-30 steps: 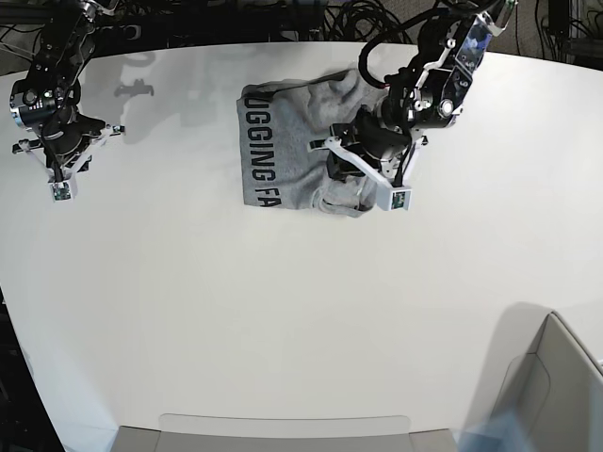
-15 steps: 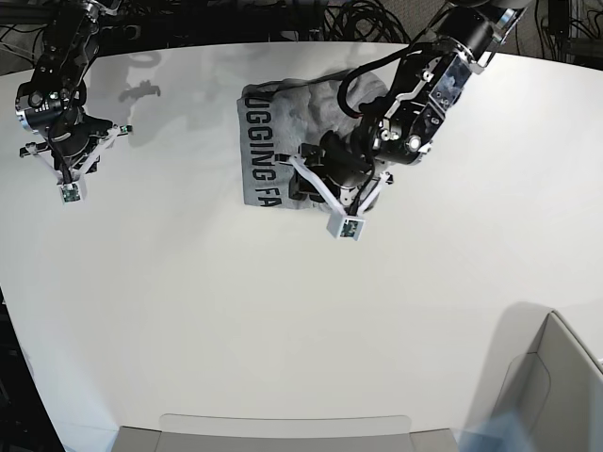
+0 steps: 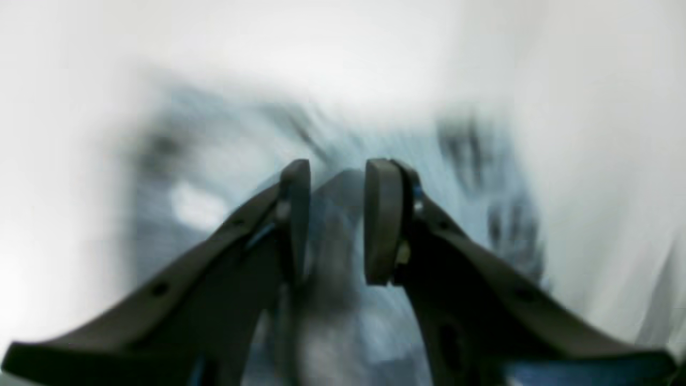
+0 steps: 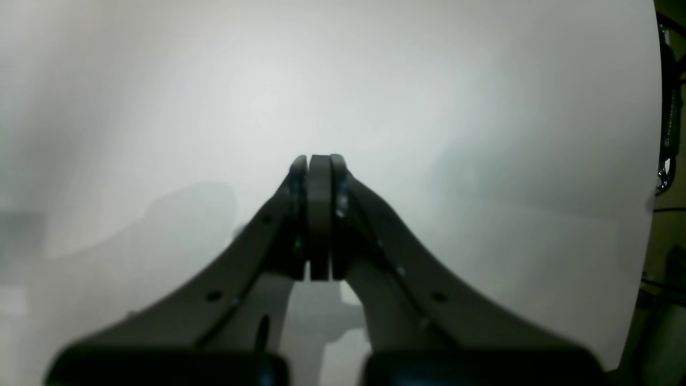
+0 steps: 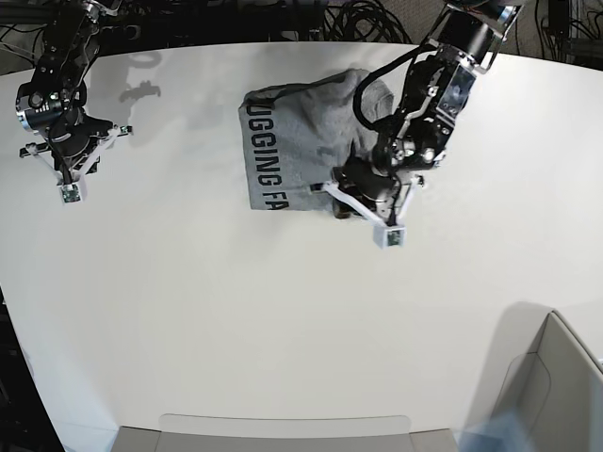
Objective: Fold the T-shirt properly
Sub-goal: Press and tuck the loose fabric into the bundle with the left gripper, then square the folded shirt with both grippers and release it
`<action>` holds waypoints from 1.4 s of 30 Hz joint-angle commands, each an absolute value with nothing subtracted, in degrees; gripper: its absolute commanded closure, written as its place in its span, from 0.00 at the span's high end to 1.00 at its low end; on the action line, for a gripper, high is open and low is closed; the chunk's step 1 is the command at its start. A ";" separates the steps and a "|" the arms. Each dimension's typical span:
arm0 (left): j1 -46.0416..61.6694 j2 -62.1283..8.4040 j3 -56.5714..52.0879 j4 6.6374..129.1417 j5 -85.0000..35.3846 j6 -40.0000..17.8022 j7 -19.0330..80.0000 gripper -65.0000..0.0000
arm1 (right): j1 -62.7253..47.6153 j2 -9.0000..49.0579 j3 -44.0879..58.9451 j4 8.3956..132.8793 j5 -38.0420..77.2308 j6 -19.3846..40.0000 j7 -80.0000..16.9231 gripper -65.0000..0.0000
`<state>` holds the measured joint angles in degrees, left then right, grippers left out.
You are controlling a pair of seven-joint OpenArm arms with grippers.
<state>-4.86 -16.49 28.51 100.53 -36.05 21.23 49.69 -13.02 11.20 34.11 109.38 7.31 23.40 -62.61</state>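
Observation:
The heather-grey T-shirt point(image 5: 297, 141) lies bunched at the back middle of the white table, with black letters along its left edge and a raised hump at its right. My left gripper point(image 5: 350, 202) is down at the shirt's front right corner. In the blurred left wrist view the left gripper point(image 3: 338, 220) has its pads a narrow gap apart with a band of grey cloth point(image 3: 236, 161) between them. My right gripper point(image 5: 64, 160) hovers over bare table far left of the shirt. In the right wrist view the right gripper point(image 4: 320, 214) is shut and empty.
A grey open box point(image 5: 556, 386) stands at the front right corner. A pale flat tray edge point(image 5: 283, 426) runs along the front. Black cables point(image 5: 358, 19) lie behind the table's back edge.
My left gripper swung left over the shirt, then came back right and a little forward; the shirt's right part now humps up. The right arm barely moved.

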 commanded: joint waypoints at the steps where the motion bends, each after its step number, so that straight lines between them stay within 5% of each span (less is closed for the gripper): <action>1: -4.79 -15.87 26.77 103.96 -36.44 21.05 49.01 0.26 | -12.35 12.00 34.33 110.46 7.34 23.52 -61.67 0.00; 5: -2.15 -15.25 22.11 109.93 -36.62 21.05 50.07 0.26 | -12.09 12.09 33.27 111.52 7.52 24.04 -61.67 0.00; 10: 6.37 -15.52 22.11 117.05 -36.62 20.70 59.30 0.25 | -9.80 12.09 26.15 116.97 7.52 34.24 -61.67 0.00; 16: 15.52 -17.27 22.20 117.05 -36.35 20.70 60.09 0.01 | -3.82 12.00 13.05 116.97 7.52 37.32 -61.67 0.00; 18: 16.48 -18.42 22.20 116.79 -36.35 20.70 60.18 0.00 | -1.98 12.00 7.08 115.74 7.52 37.32 -61.67 0.00; 26: 16.40 -21.14 24.04 113.54 -36.53 20.62 63.08 0.02 | 4.88 12.00 -11.12 97.27 7.25 37.23 -61.76 0.00; 42: -1.98 -21.41 24.40 97.01 -36.26 20.62 64.22 0.02 | -8.75 11.82 -12.35 97.80 7.25 37.23 -61.67 0.00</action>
<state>-1.04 -20.97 24.67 96.79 -37.43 20.01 64.60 -7.51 11.84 -11.44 98.19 6.81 35.90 -58.78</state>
